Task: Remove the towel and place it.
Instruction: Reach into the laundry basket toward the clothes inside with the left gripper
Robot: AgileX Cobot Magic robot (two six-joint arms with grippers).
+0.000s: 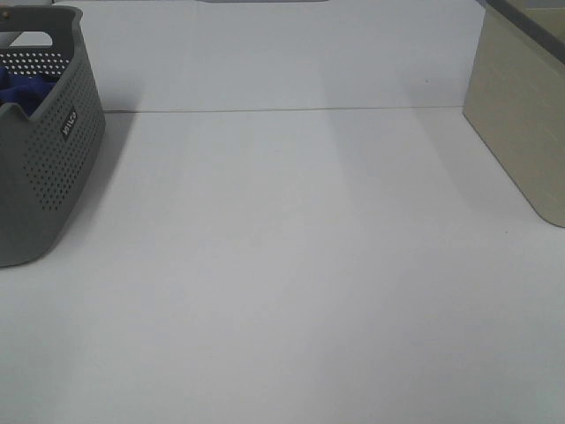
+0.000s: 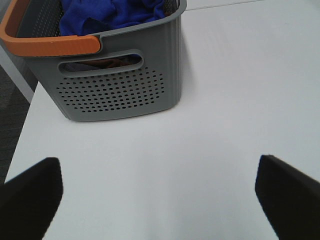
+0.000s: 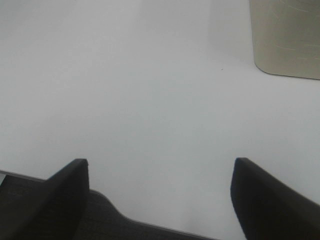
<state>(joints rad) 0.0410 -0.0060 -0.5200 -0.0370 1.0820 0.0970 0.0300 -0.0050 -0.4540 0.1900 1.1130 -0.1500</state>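
Towel [image 2: 110, 15] sits in basket [image 2: 120, 92], beyond left end effector [image 2: 159, 194].

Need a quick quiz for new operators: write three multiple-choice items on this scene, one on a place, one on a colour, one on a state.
1. Where is the towel?
A) spread flat on the table
B) bunched inside the grey basket
C) draped over the beige box

2. What colour is the basket's handle?
A) orange
B) green
C) white

3. How do the jaws of the left gripper stand?
A) wide apart, holding nothing
B) shut on the towel
C) shut on the handle

Answers:
1 B: blue cloth shows above the basket's rim in the left wrist view.
2 A: the band along the near rim is plainly orange.
3 A: the two jaws sit far apart with only the white table between them.
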